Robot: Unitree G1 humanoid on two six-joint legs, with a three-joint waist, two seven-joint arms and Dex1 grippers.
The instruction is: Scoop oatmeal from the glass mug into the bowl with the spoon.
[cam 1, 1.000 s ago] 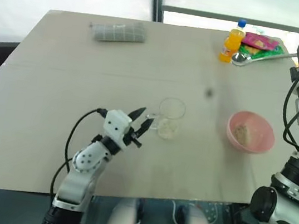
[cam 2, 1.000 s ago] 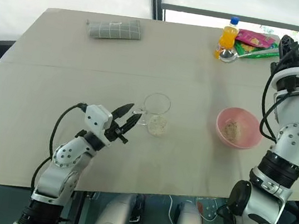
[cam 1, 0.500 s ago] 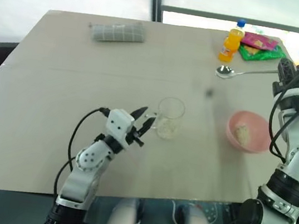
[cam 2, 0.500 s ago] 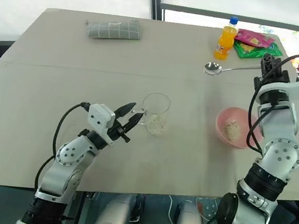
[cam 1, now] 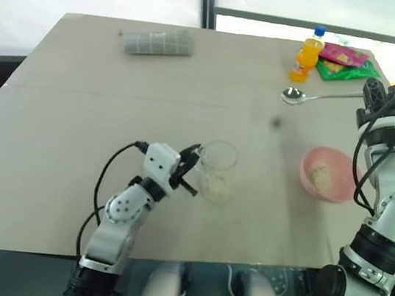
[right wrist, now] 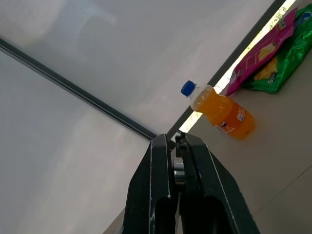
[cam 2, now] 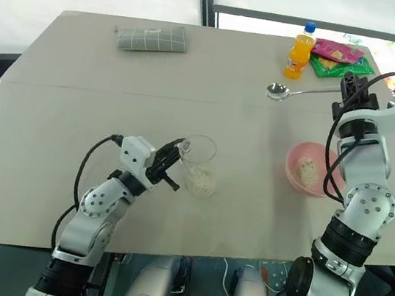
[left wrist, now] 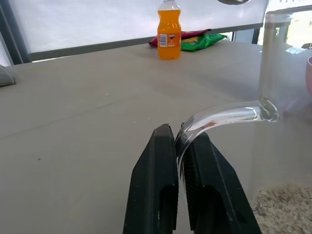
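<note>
My left gripper (left wrist: 179, 146) is pressed tight on the curved clear handle of the glass mug (cam 1: 215, 168), its two black fingers (left wrist: 156, 195) clamping the handle where it loops back from the mug's wall. The mug stands on the grey table (cam 1: 78, 100) just ahead of that gripper, near the table's front edge, with the oatmeal (cam 2: 200, 183) lying as a pale flaky heap in its bottom.

My right gripper (cam 1: 372, 96) is raised above the table's far right side, its fingers pinching the end of the spoon (cam 1: 316, 97). The long thin handle runs from my fingers toward my left, and the small oval head hangs over the table a little in front of the orange drink bottle (cam 1: 307, 55) with its blue cap. In the right wrist view a short piece of shiny metal sits squeezed between the two black fingers (right wrist: 158, 185).

The bowl (cam 1: 331, 174), pink and shallow, rests on the table between the mug and my right arm, nearer the arm, well apart from the mug; a small pale clump lies inside it. The spoon's head is beyond the bowl, closer to the bottle.

Behind the bottle lie pink and green snack packets (cam 1: 344, 62). A folded grey cloth (cam 1: 156, 41) sits at the far left of the table.
</note>
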